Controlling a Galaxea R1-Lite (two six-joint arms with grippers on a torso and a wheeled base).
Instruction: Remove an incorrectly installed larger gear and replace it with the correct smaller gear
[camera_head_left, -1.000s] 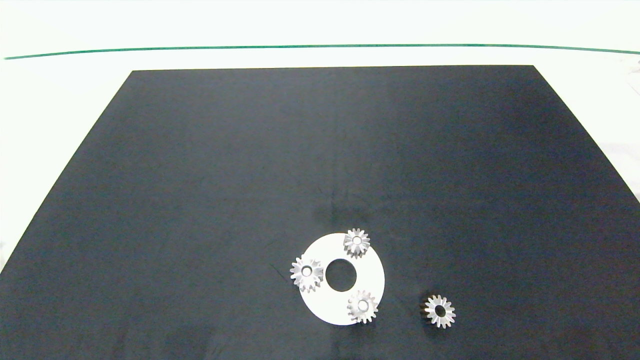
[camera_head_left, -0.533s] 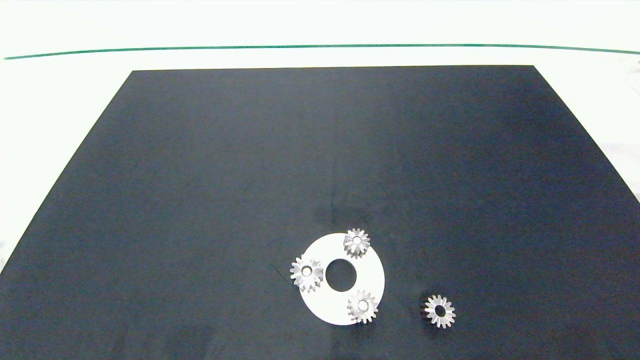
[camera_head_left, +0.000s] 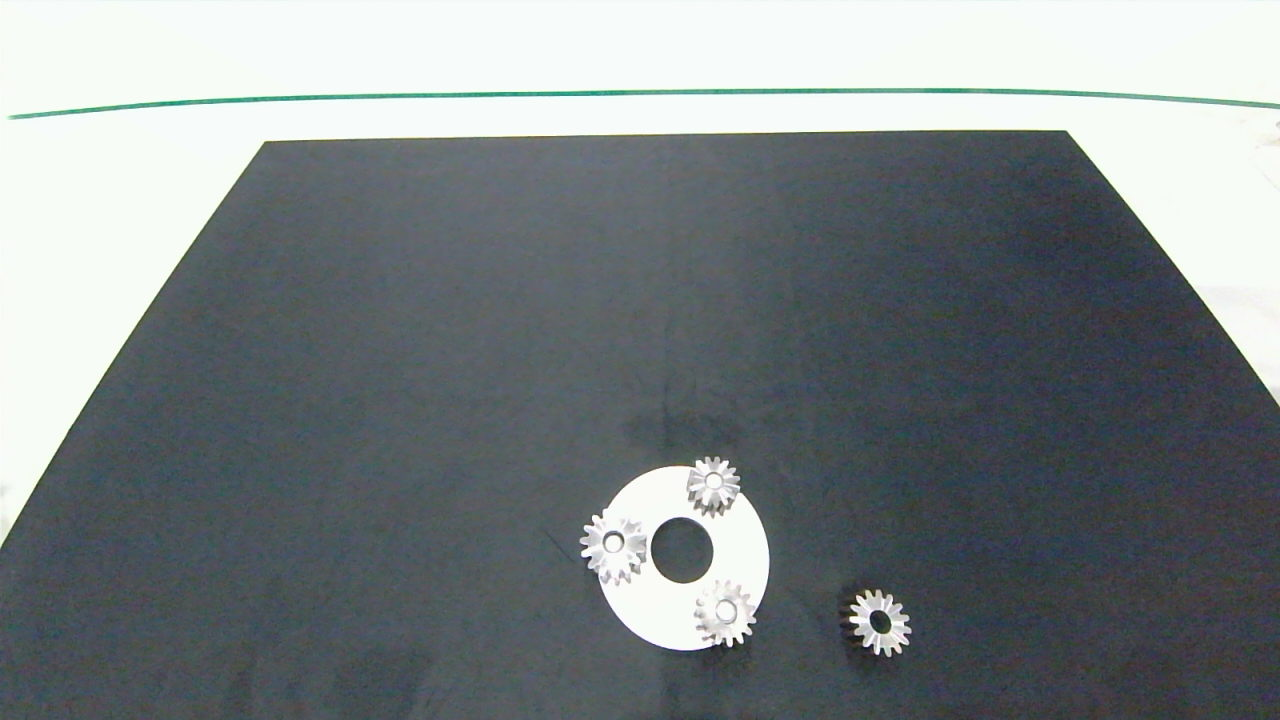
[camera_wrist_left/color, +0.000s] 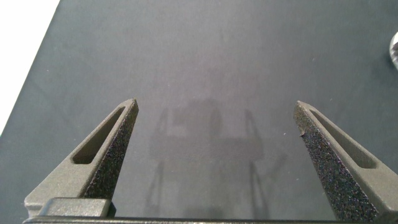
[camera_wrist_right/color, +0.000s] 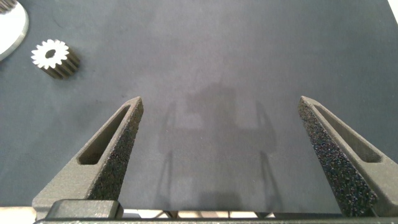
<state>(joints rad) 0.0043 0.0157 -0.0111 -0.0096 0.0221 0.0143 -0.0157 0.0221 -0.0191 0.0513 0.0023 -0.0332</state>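
While both end effectors hang spread over bare mat, the gears lie untouched.
The left end effector (camera_wrist_left/color: 216, 118) and right end effector (camera_wrist_right/color: 221, 115) show coarse, grainy grey fingers (camera_wrist_right/color: 112, 149) held wide apart above the matte black mat (camera_head_left: 400, 350) on the white tabletop (camera_head_left: 100, 200). Low and centre in the head view, a flat white ring plate (camera_head_left: 745, 545) carries three toothed silver gears, the larger gear (camera_head_left: 613, 545) at its left rim. The smaller gear (camera_head_left: 880, 622) lies alone, lower right.
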